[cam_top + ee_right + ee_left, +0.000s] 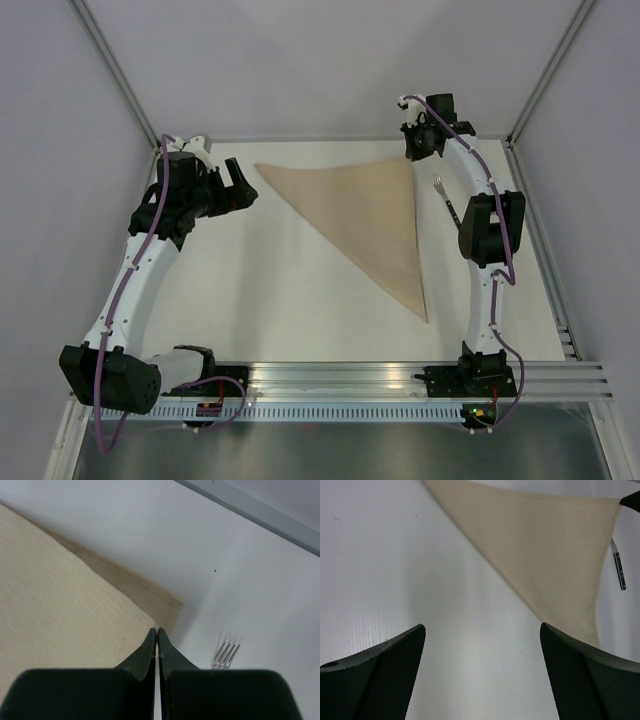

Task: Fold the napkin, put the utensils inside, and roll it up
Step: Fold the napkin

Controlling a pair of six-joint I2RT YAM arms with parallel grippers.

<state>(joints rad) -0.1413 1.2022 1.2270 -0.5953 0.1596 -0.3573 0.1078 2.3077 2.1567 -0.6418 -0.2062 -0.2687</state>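
Note:
The tan napkin lies folded into a triangle on the white table, with its long edge running from far left to near right. My right gripper is at the napkin's far right corner, shut on the tip of the upper layer. A sliver of cloth shows between the jaws, and the lower layer's corner pokes out beyond them. My left gripper is open just left of the napkin's far left corner, with only bare table between its fingers. A fork lies right of the napkin, partly hidden under the right arm; its tines show in the right wrist view.
White walls and aluminium posts close in the table at the back and sides. A metal rail carrying both arm bases runs along the near edge. Another rail borders the table's right side.

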